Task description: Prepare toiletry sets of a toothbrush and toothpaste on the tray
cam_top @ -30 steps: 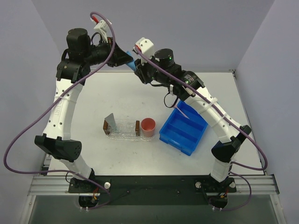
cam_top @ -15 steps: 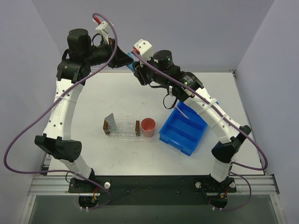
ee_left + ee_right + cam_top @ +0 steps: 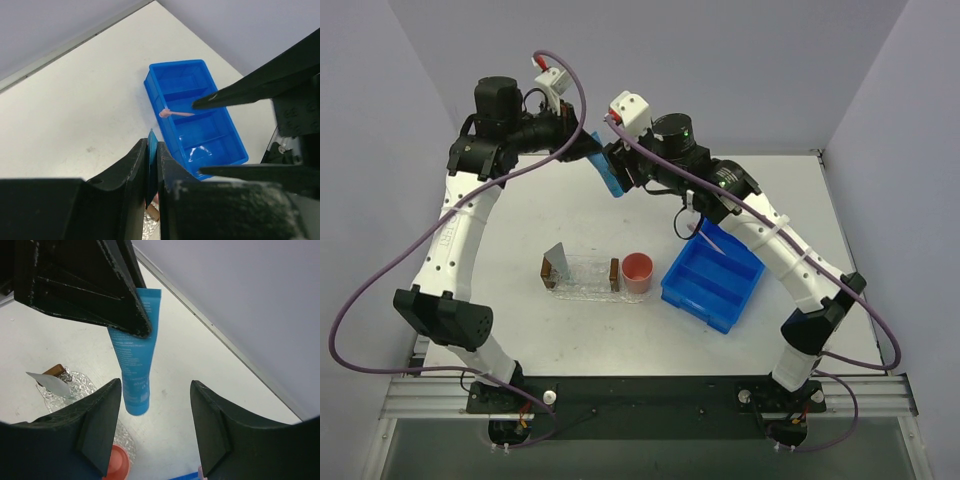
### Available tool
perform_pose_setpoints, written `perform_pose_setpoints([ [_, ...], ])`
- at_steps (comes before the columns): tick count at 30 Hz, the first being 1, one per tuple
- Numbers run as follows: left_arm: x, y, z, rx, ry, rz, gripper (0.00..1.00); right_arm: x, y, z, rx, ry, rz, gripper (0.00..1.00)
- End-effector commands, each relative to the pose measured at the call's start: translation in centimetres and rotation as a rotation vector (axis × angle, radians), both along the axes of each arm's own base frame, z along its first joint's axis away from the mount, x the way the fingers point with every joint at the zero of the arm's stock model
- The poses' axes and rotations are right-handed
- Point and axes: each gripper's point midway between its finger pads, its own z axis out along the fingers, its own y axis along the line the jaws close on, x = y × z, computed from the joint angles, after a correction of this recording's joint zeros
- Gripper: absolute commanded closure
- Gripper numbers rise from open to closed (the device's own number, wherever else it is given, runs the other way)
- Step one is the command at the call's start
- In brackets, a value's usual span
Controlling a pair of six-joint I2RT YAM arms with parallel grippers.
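Blue toothpaste (image 3: 135,360) dangles above the surface (image 3: 550,210), pinched by the left hand (image 3: 151,146); right hand (image 3: 155,385) spread wide near it.

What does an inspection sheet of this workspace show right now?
Surface: white table.
Job's things: blue tube held aloft; grey tube on tray; toothbrush in bin.
Clutter: pink cup on tray; two brown blocks on tray.
Grippers: left gripper shut on blue tube; right gripper open astride it, not touching.
Cables: purple cables, long slack loops.
Surroundings: grey walls.
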Motion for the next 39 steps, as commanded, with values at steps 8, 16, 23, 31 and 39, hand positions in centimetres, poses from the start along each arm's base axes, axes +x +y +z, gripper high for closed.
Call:
perform_pose_setpoints([
  [8,-1.9,2.9,0.1,0.116,-0.252,-0.014,1.00,0.3,-7.8,3.6,0.004,-0.106,-0.134,0.42],
  [16,-5.0,4.0,-2.0,0.230,-0.336,-0.047,1.00,2.3,-10.7,2.6,-0.028,-0.093,-0.250,0.42],
  [23,-6.6,3.5,-3.9,0.293,-0.353,-0.035,1.00,2.7,-10.5,1.5,-0.049,-0.077,-0.250,0.42],
  [31,-7.2,4.5,-8.4,0.368,-0.352,0.063,1.00,2.9,-10.7,0.6,-0.070,-0.069,-0.259,0.42],
  [39,-7.2,5.4,-10.3,0.403,-0.342,0.161,1.00,3.2,-10.8,-0.3,-0.090,-0.067,-0.271,0.42],
])
